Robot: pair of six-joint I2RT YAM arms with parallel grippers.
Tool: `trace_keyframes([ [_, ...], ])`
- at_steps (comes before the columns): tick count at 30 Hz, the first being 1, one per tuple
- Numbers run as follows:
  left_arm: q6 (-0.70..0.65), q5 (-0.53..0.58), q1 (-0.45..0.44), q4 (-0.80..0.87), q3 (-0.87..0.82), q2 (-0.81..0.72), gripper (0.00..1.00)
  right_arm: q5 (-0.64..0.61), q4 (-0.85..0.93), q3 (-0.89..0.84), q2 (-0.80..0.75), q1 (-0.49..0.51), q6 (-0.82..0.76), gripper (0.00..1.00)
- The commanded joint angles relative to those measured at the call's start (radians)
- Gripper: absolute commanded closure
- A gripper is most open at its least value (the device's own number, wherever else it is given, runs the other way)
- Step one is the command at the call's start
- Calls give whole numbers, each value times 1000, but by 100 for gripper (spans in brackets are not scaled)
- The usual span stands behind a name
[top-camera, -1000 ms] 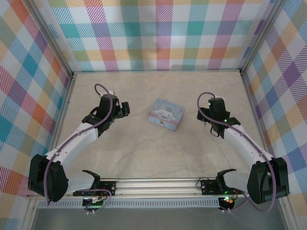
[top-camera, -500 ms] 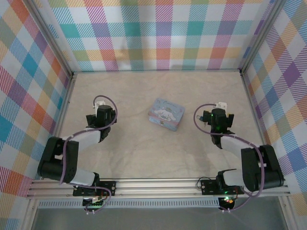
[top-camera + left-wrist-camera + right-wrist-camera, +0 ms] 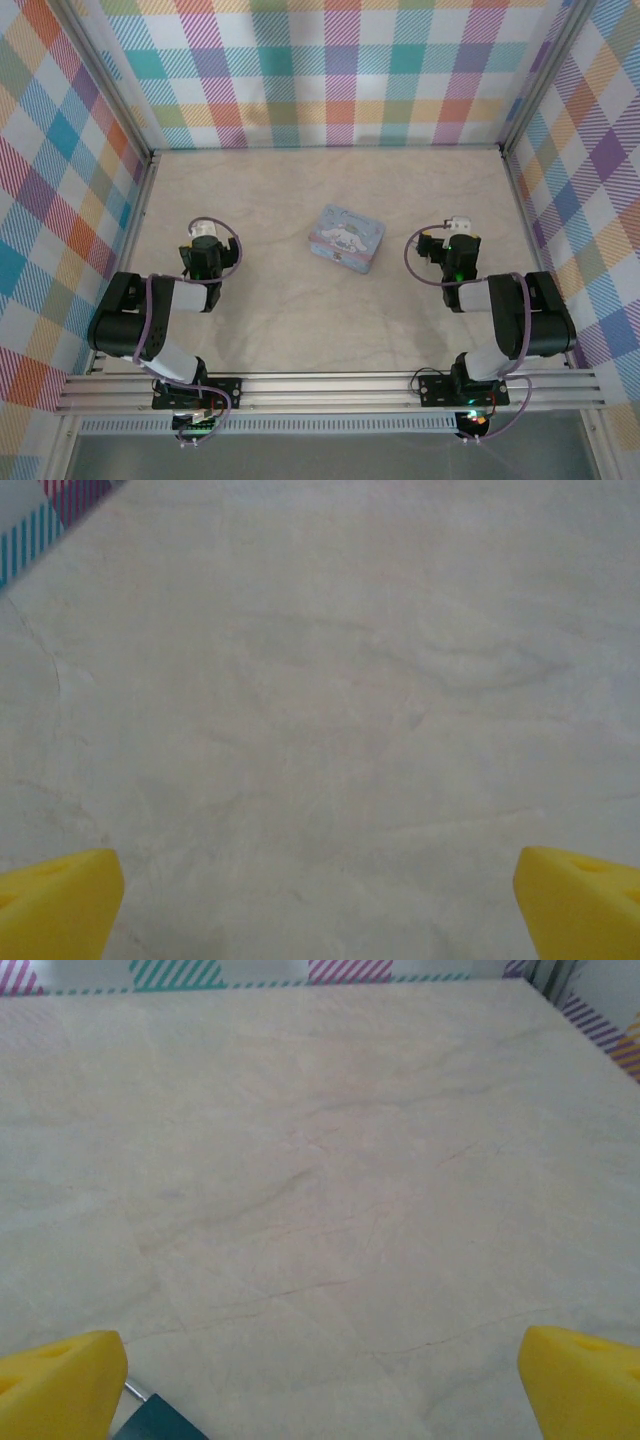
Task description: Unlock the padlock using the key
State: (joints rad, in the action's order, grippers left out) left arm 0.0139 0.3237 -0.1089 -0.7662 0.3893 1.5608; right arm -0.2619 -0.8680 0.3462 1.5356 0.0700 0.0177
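Seen from above, both arms are folded back close to their bases on the pale, marbled bench (image 3: 300, 320), which is enclosed by bright plaid walls (image 3: 330, 70). The left tool (image 3: 205, 248) sits over the left part of the bench and the right tool (image 3: 456, 242) over the right part. The pale-blue tin (image 3: 346, 238), with a white cartoon figure on its lid, lies between them, well apart from both and turned at a slight angle. In the left wrist view the left tool (image 3: 320, 910) is spread wide: its yellow fingertips (image 3: 55, 900) show only at the two bottom corners, with bare bench surface between them. The right tool (image 3: 320, 1385) is spread just as wide, its yellow fingertips (image 3: 585, 1380) also at the bottom corners, gripping nothing. At the bottom edge of the right wrist view, just beside the fingertip at the lower left, a small dark grey-green item with a short silvery stub lies on the bench. It appears to be the padlock (image 3: 160, 1422), but it is cut off by the frame, so whether it is locked cannot be told.
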Motion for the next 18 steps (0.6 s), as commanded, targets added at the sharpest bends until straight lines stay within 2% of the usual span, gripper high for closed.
trace_keyframes([
  [1, -3, -38, 10, -72, 10, -1, 0, 66, -3, 38, -6, -11, 17, 0],
  [18, -3, -36, 9, -82, 7, 1, 0, 88, -1, 44, -2, -26, 21, 0],
])
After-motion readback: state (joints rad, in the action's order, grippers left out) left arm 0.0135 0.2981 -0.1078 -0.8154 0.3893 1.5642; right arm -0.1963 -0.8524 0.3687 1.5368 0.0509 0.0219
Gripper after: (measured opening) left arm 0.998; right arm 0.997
